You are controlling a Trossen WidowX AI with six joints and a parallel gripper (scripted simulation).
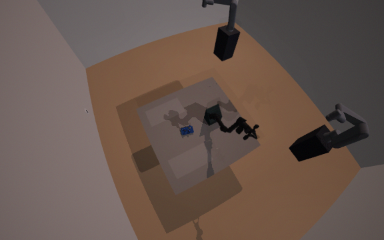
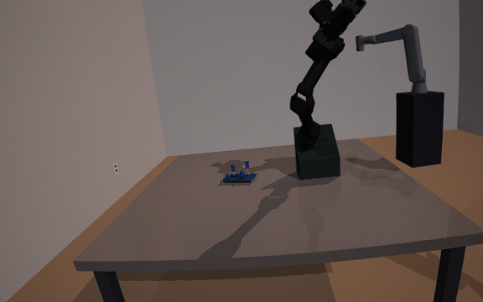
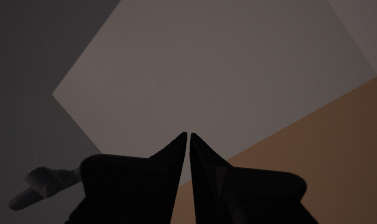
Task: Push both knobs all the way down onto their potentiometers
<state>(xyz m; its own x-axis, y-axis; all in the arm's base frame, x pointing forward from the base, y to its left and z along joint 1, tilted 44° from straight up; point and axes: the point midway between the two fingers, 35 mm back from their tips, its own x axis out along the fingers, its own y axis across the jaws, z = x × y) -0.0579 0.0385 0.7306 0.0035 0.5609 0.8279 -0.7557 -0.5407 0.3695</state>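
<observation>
Glossy grey table (image 2: 350,218), matt black claw (image 3: 188,150), wood-toned floor (image 2: 476,155)

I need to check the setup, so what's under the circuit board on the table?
The blue circuit board sits just above the grey table, with a dark shadow strip under its edge. Its short legs are too small to make out, and whatever lies beneath is hidden.

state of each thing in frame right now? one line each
tool: shut, nothing held, raised high, far from the board
circuit board: flat on the table, untouched
two knobs: standing tall above the board, apparently not pushed down
arm: reared up over its base, leaning away from the board
</observation>
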